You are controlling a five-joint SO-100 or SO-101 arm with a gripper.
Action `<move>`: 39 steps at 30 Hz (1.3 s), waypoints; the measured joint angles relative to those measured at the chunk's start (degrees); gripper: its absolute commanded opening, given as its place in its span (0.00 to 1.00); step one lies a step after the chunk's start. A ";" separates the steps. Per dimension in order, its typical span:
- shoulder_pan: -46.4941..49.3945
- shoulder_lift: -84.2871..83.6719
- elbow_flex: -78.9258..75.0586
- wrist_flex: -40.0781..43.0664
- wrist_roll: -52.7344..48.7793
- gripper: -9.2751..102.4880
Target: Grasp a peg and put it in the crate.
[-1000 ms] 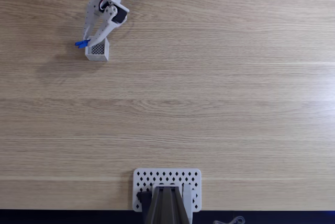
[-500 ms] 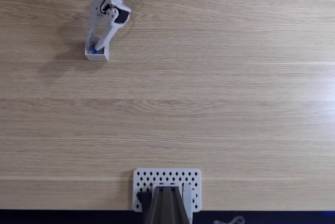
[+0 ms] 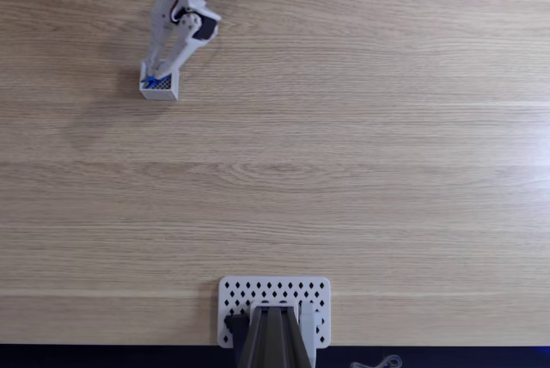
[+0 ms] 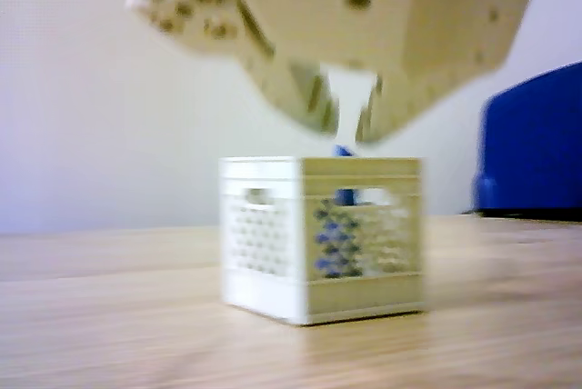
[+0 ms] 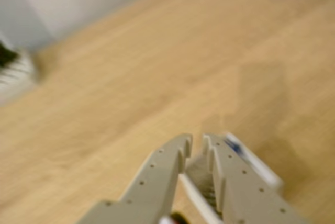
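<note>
Gripper (image 3: 153, 73) hangs directly over the crate (image 3: 161, 86) at the far left of the worktop (image 3: 344, 170) in the fixed view; its jaws stand slightly parted, gripping nothing. Peg (image 4: 343, 196) sits inside the crate, one end near the rim. Risk, as judged: lifting away off-vertical could clip the rim, tipping the light crate or flicking the peg out.

Plastic parts on a matt wood-grain table

The table (image 3: 361, 153) looks like pale wood with fine straight grain and a soft, low sheen. On it, the crate (image 4: 320, 236) is smooth white plastic with perforated walls. The peg (image 4: 342, 196) inside it looks glossy blue. The gripper (image 5: 196, 143) above the crate is matt off-white plastic.
</note>
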 measured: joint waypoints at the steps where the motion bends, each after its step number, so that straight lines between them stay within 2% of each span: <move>1: -1.32 1.67 0.00 0.62 1.23 0.07; 7: -11.07 15.64 0.26 10.55 15.21 0.07; 17: -26.37 43.68 0.79 46.85 52.91 0.08; 23: -28.39 54.49 1.49 61.17 76.99 0.08; 29: -29.62 64.69 8.88 68.03 82.09 0.08; 39: -29.53 81.91 26.28 68.99 83.14 0.08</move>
